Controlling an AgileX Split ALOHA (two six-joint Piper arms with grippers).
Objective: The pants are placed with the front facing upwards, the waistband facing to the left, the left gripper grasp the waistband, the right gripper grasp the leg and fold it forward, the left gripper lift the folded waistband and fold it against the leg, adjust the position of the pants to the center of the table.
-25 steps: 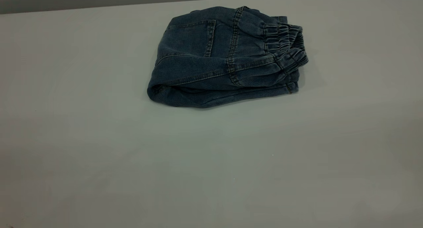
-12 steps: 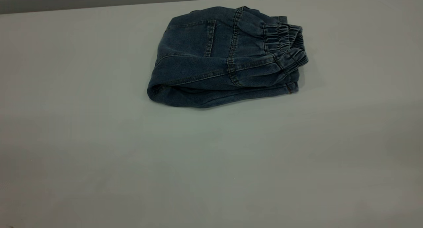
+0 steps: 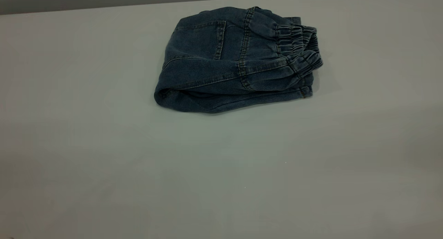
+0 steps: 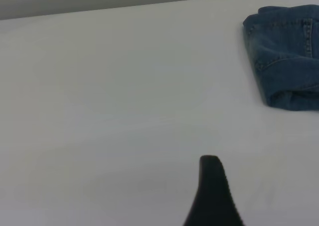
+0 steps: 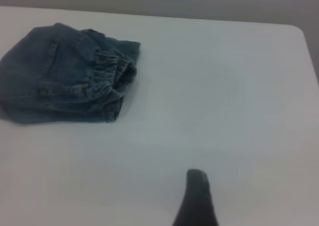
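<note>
The pants (image 3: 235,62) lie folded into a compact blue denim bundle on the far middle part of the white table (image 3: 221,169). The gathered waistband (image 3: 299,46) sits on top at the bundle's right end, and a patch pocket faces up. Neither arm shows in the exterior view. In the left wrist view the pants (image 4: 286,56) lie far off, and my left gripper (image 4: 247,196) hangs open over bare table with one black finger (image 4: 212,191) showing. In the right wrist view my right gripper (image 5: 224,201) is open too, well short of the pants (image 5: 60,76) and waistband (image 5: 112,71).
The table's far edge (image 3: 104,7) runs just behind the pants, with a grey wall beyond it. In the right wrist view a rounded table corner (image 5: 299,31) shows. Wide bare tabletop spreads in front of the bundle and on both sides.
</note>
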